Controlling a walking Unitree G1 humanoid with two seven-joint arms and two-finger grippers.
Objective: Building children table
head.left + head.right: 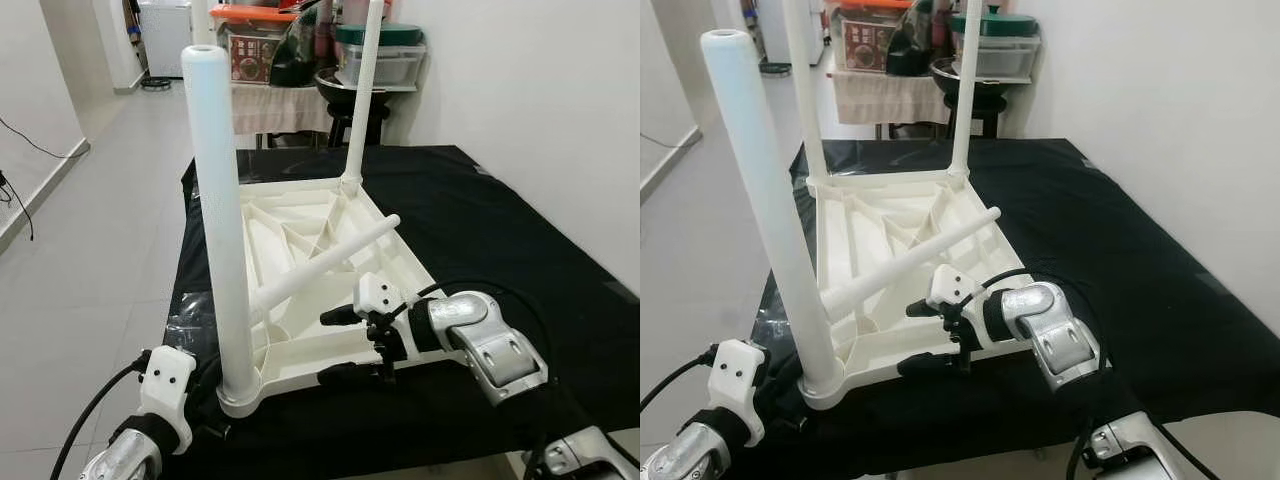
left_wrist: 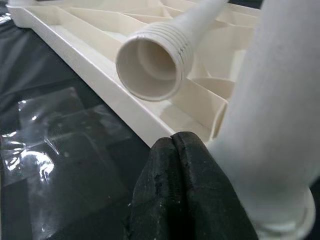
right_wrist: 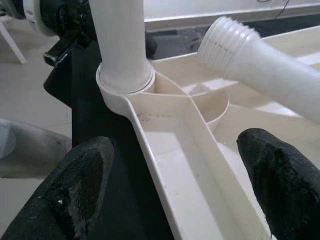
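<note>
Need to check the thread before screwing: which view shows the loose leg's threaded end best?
Left wrist view: the loose leg faces the lens, open threaded end sharp. Right wrist view shows the threads side-on; eye views show the leg lying across the tabletop.

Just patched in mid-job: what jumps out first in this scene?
An upside-down white table top lies on the black-covered table, with white legs standing up from its corners, the near leg tallest in view. A loose leg lies slanted across the ribbed underside. The right gripper is open around the near edge; the left gripper is shut beside the near leg's socket.
</note>
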